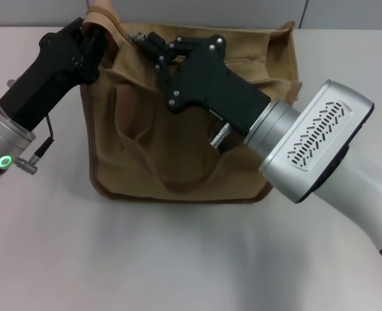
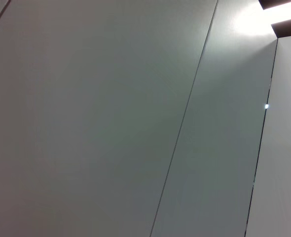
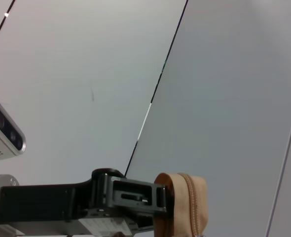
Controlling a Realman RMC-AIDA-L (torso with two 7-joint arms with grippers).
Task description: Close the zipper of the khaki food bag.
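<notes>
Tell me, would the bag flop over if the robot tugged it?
Probably it sags rather than tips. The bag is soft canvas, already creased, and its corner bunches up where the left gripper grips it. It stands on its flat bottom, so sliding looks likelier than rolling. The right gripper is near the zipper.

Support surface is a plain pale grey table (image 1: 178, 259), matte, soft shadows from the arms falling across the near part. One thing sits directly on it: the khaki food bag (image 1: 191, 168), a boxy tan canvas tote with darker brown piping along its edges. It rests toward the far side of the table, roughly centred, bottom edge flat against the surface. One looped fabric handle lies slack against the bag's facing side. Behind the table's far edge there is a grey panelled wall (image 1: 346, 13) with a vertical seam. Wrist views show nothing of the table, only wall panels and, in the right one, a gripper holding the bag's zippered edge.
</notes>
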